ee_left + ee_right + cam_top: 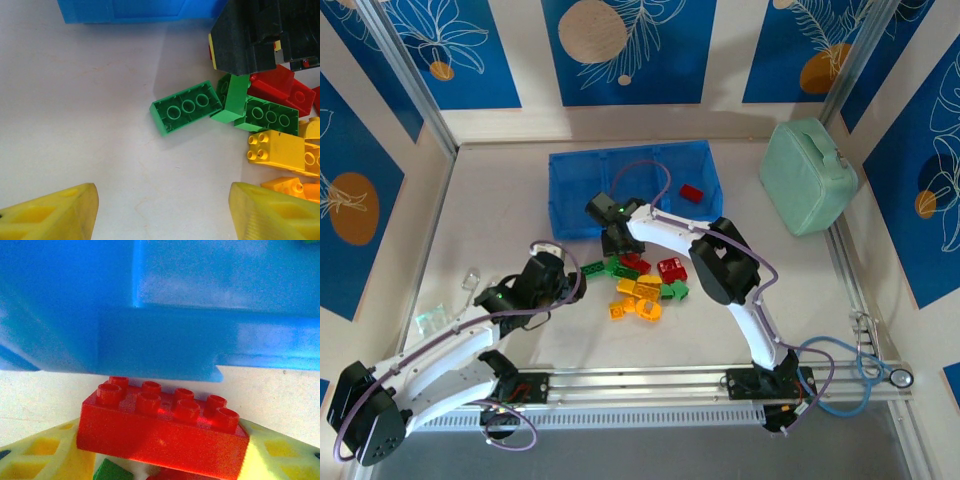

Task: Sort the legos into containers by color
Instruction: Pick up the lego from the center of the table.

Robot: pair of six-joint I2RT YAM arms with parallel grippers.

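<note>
Lying heaped on a white table (490,200) between blue-and-cream walls (620,50), studded red, green and yellow legos (645,285) are sitting before the blue tray (570,200), which is holding one red brick (692,193) near its right end and a green one. The right gripper (617,240) is pinching a red lego (165,430); the left gripper (162,200) is hovering open and empty.

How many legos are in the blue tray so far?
At least 2: a red brick at the blue tray's right end and a green one. The right arm covers part of the near wall, so another may be hidden.
</note>
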